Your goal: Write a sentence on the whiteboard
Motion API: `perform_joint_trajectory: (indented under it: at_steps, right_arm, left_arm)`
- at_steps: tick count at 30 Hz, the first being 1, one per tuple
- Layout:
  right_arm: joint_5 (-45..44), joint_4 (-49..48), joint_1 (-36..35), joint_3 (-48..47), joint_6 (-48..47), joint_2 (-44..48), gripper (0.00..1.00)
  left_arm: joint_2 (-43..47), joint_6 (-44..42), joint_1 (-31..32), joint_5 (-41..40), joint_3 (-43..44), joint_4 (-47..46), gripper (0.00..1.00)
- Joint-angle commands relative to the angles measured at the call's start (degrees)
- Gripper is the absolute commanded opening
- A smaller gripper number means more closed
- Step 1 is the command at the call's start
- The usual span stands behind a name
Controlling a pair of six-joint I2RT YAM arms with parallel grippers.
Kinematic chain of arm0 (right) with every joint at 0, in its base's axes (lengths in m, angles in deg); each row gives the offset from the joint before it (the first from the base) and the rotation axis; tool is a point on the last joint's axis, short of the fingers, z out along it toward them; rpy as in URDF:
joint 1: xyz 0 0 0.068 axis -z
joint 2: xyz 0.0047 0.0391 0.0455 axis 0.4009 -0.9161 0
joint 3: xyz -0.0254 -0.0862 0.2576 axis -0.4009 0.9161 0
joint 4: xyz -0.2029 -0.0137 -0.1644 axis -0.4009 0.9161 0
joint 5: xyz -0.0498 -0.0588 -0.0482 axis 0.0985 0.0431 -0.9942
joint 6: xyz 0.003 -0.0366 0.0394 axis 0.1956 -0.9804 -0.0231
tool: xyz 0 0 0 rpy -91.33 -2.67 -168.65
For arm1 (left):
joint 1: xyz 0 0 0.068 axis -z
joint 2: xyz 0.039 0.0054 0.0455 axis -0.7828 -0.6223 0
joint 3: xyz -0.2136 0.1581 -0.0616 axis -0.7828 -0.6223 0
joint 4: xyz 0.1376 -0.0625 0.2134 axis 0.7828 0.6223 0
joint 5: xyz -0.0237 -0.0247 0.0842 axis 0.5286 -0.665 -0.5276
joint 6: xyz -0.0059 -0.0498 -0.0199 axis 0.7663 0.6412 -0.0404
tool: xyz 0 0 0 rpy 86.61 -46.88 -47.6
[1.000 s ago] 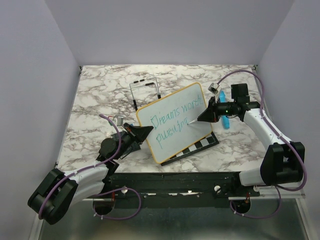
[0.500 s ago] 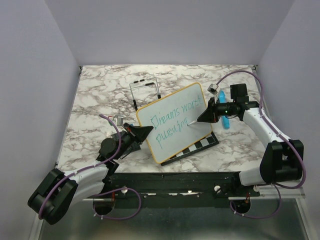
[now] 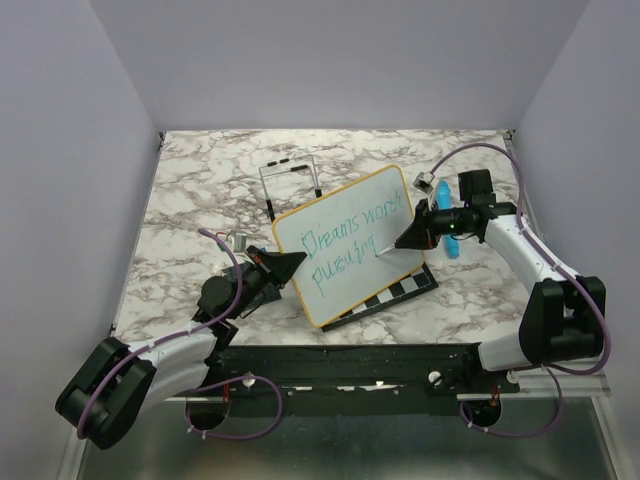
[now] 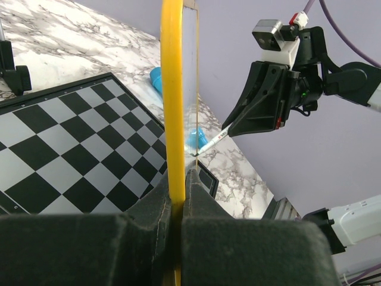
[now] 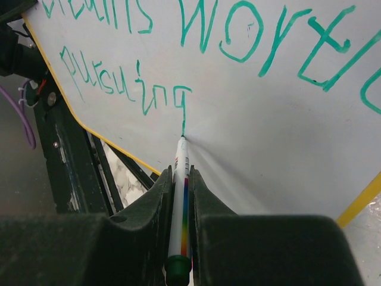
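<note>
At frame centre, the left hand (image 3: 293, 262) is clamped on the whiteboard (image 3: 352, 290) edge. The right hand (image 3: 403, 237) pinches a marker (image 5: 180, 202) whose tip touches the sentence (image 3: 345, 240) at "pursuing".

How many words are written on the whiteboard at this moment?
3. On the whiteboard, "Dreams" comes first on the top line and "worth" follows it; "pursuing" is on the second line, with the marker tip at its last letter.
</note>
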Motion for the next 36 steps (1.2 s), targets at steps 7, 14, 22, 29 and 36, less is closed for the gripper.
perform_joint_trajectory:
  at_steps: [7, 14, 22, 29, 36]
  right_arm:
    - [-0.67, 0.41, -1.53, 1.0, -0.55, -1.24, 0.01]
    - [-0.85, -2.49, -2.94, 0.12, 2.61, -1.24, 0.01]
    - [2.58, -3.46, -3.21, -2.95, 5.43, 2.01, 0.01]
    - [2.85, -7.5, -3.2, -2.25, 8.15, 2.9, 0.01]
    - [1.7, -8.82, -3.29, -2.87, 9.21, 1.58, 0.01]
  left_arm:
    - [0.02, -4.79, 0.29, 1.25, -0.34, 1.23, 0.0]
    - [-0.07, -4.79, 0.29, 1.16, -0.25, 1.15, 0.0]
    - [-0.07, -4.88, 0.29, 1.16, -0.43, 1.23, 0.0]
    - [-0.07, -4.62, 0.29, 1.25, -0.61, 0.88, 0.0]
    - [0.19, -4.62, 0.29, 1.16, -0.52, 1.15, 0.0]
